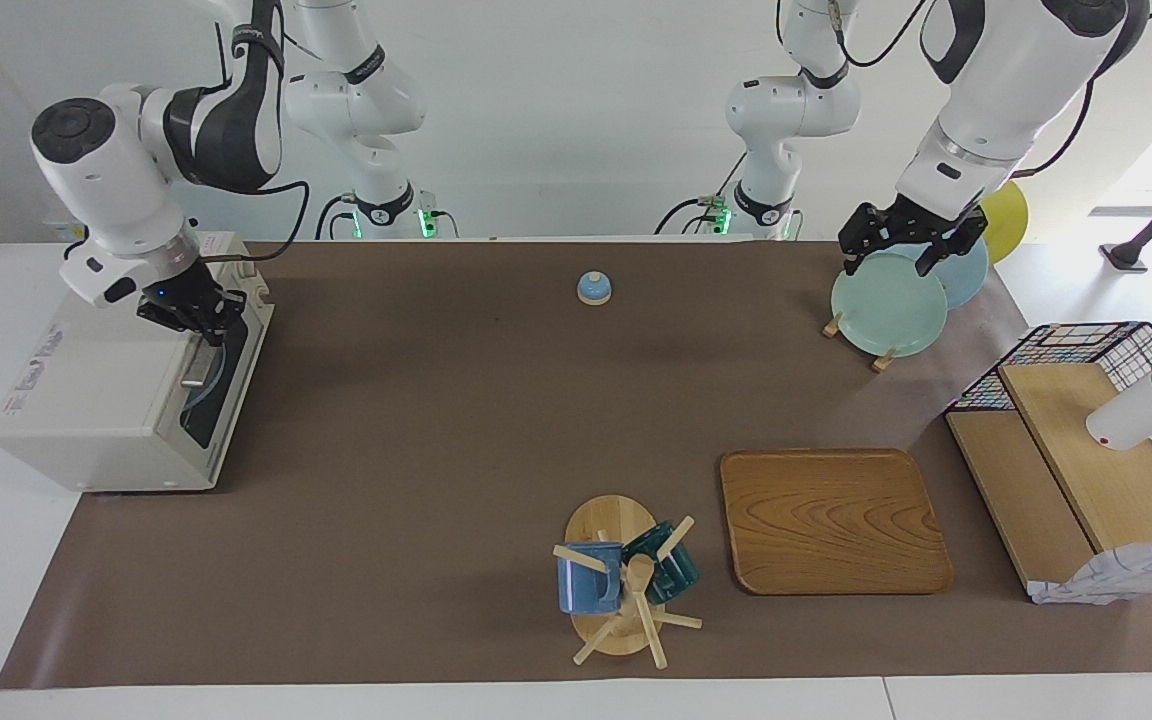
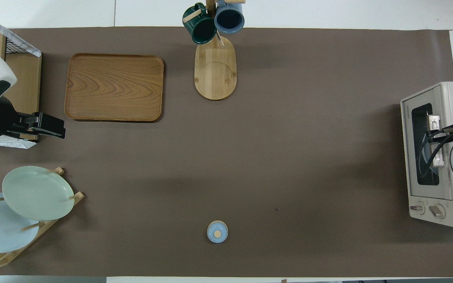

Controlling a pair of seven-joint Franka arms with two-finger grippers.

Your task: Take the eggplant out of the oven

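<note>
One oven (image 1: 106,400) sits at the left edge of the facing view, its door (image 1: 221,375) up; the eggplant cannot be seen. The right gripper (image 1: 198,318) is down on the door's bar handle (image 1: 204,352), fingers closed on it. The left gripper (image 1: 898,240), fingers spread wide and holding nothing, hangs over the rack of three plates (image 1: 888,303) at upper right. Two mugs (image 1: 588,578) hang on one stand at bottom centre, beside one wooden tray (image 1: 831,520). One small blue bell (image 1: 594,288) stands at top centre, one wire basket (image 1: 1096,350) at right.

Robot lab, two white arms (image 1: 136,140) bolted at a brown-matted table (image 1: 436,420), staged kitchenware, bare wall
</note>
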